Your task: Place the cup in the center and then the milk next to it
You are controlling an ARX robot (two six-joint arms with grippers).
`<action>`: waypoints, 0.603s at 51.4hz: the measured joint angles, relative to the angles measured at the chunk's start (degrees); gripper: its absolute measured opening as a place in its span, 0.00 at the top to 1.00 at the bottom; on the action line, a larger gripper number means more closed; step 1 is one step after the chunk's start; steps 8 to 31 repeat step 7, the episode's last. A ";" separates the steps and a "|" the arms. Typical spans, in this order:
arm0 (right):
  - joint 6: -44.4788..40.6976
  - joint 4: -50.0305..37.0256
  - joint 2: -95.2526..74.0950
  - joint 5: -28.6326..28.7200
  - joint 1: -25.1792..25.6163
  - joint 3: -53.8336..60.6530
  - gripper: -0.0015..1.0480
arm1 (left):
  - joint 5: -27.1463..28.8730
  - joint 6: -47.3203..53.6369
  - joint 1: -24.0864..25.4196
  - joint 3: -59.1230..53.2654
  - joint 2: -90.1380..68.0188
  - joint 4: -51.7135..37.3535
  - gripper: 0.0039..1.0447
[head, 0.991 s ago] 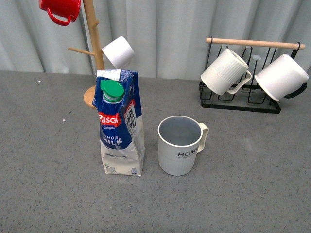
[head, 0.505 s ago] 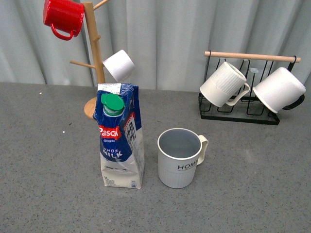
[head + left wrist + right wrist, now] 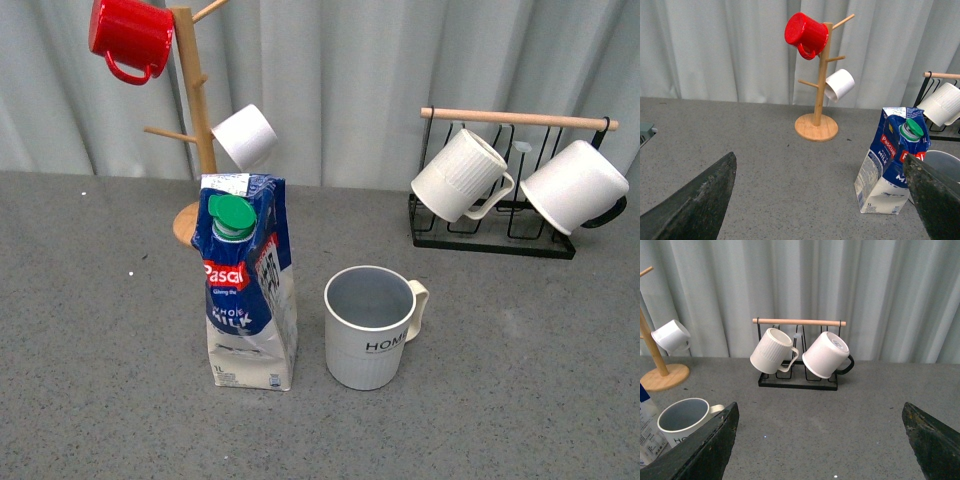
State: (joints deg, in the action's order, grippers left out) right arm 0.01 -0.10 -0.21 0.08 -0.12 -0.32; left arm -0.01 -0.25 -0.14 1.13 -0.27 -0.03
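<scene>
Grey speckled desk (image 3: 520, 400) carries everything we see. On it the milk carton (image 3: 248, 285) stands upright near the middle, and the cup (image 3: 369, 325) sits just beside it, apart from it, handle pointing away from the carton. Behind them stands a wooden mug tree (image 3: 192, 120) with a red mug (image 3: 128, 36). Our left hand (image 3: 815, 200) and right hand (image 3: 820, 440) are both spread wide, holding nothing.

Front view looks down on the grey worktop (image 3: 90, 400) from close range. Both wrist views sit low, facing the curtain (image 3: 715, 50); all share the milk (image 3: 247, 285) and cup (image 3: 368, 328).
</scene>
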 joint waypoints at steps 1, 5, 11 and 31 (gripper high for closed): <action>0.00 0.00 0.00 0.00 0.00 0.00 0.09 | 0.00 0.00 0.00 0.00 0.00 0.00 0.06; 0.02 0.00 0.00 0.00 0.00 0.00 0.09 | 0.00 0.00 0.00 0.00 0.00 0.00 0.06; 0.00 0.00 0.00 0.00 0.00 0.00 0.09 | 0.00 0.00 0.00 0.00 0.00 0.00 0.06; 0.00 0.00 0.00 0.00 0.00 0.00 0.09 | 0.00 0.00 0.00 0.00 0.00 0.00 0.06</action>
